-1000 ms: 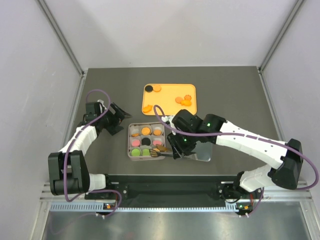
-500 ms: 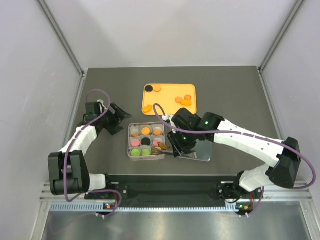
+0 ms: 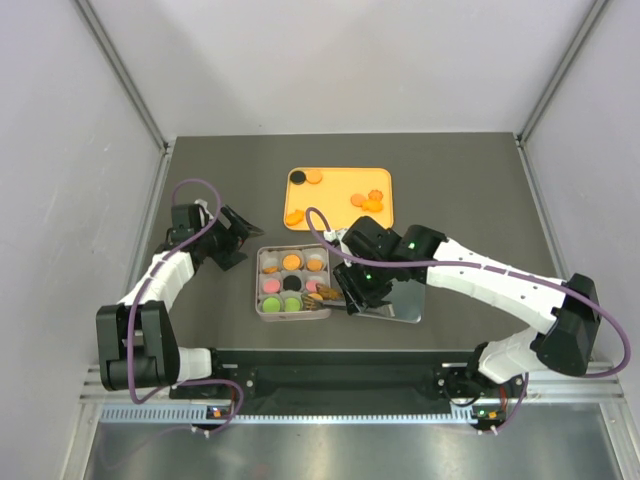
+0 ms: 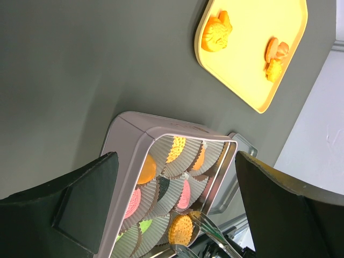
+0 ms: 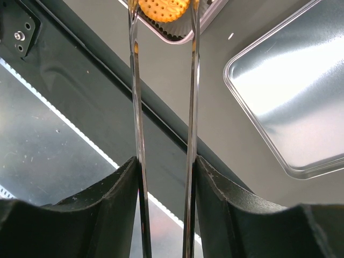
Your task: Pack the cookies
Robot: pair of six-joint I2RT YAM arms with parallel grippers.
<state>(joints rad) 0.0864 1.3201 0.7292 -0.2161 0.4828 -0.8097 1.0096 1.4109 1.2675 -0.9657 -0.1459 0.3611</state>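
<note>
Several cookies (image 3: 291,262) in tin (image 3: 290,316) (lid (image 3: 395,303) beside)

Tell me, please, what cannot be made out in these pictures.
Right wrist view: the top edge cuts the cookie between the tongs and nearly all of the tin.
Top view: the right tool and its tongs cover part of the tin's right side; whether the cookie is set down is too small to tell.
Left wrist view: the open left tool and the bottom edge hide some of the paper cups.
</note>
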